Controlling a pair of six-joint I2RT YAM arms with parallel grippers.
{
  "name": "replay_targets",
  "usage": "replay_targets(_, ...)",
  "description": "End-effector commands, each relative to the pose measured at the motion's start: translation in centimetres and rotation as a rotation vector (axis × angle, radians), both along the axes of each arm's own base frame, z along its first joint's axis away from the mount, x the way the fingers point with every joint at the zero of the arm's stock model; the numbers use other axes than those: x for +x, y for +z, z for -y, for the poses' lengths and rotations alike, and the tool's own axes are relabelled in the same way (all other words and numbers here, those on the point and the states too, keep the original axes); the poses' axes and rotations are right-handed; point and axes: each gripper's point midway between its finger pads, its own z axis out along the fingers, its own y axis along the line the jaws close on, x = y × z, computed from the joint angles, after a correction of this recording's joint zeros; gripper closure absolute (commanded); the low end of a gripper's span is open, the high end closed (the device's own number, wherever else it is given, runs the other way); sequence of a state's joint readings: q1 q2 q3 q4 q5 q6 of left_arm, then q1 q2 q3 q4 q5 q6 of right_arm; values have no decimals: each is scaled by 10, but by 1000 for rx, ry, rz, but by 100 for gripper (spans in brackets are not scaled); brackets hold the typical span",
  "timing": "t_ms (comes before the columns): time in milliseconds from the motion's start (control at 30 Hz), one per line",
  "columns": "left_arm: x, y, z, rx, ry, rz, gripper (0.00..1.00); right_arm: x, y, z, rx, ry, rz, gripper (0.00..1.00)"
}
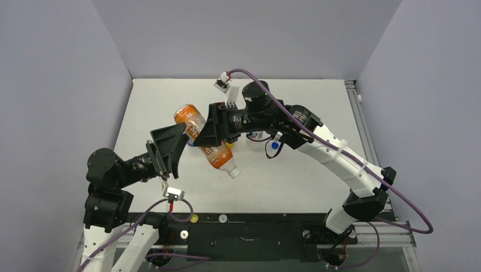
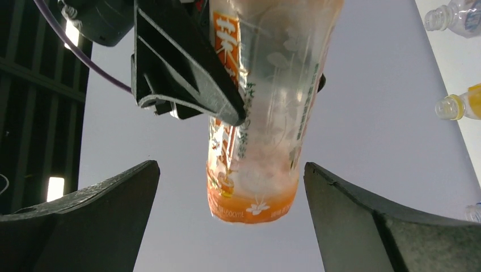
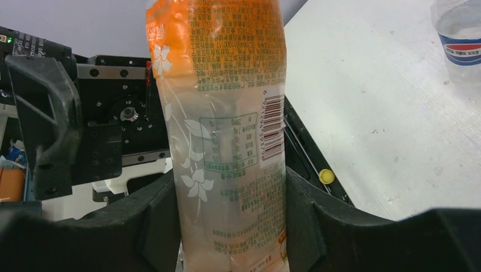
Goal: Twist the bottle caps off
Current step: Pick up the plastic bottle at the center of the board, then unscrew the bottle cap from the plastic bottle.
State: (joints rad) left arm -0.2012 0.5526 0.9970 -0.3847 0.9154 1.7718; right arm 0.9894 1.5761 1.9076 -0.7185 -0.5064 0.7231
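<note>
1. One cap off at least: spotted tiny round yellow plastic cap (image 3: 325, 176) lying loose on black frame rail (image 3: 309, 156).
2. Found small orange-labelled plastic drink bottle (image 1: 220, 158) aloft over white table (image 1: 283, 187), tilted, clamped mid-body by right gripper (image 3: 232, 215).
3. Saw whitish screw cap (image 1: 233, 173) seemingly on its lower end; judged unscrewing not yet done.
4. Logged left gripper (image 2: 231, 165) jaws spread wide either side of bottle's base end, touching nothing.
5. Saw blue cap on one other bottle; could not tell caps on the rest.

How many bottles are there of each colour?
Orange bottle: 1
Yellow bottle: 1
Clear water bottle: 1
Clear Pepsi bottle: 1
Total: 4 bottles
</note>
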Motion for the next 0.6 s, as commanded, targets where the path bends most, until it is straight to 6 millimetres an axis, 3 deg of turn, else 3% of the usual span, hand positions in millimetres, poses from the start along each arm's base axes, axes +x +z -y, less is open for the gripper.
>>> replay_targets(0,-6,-3,5,58,-36,82,3,-10,18,-13,38,52,10,50)
replay_targets(233,0,-7,3,75,-8,73,0,-24,9,-28,-5,109,9,52)
replay_targets(333,3,-9,0,80,16,52,12,-24,8,-31,-9,113,6,53)
replay_targets(433,5,-12,-3,77,36,34,33,-28,10,-34,-7,133,11,53)
replay_targets(567,8,-12,-5,57,50,20,49,-32,15,-34,-22,163,32,50)
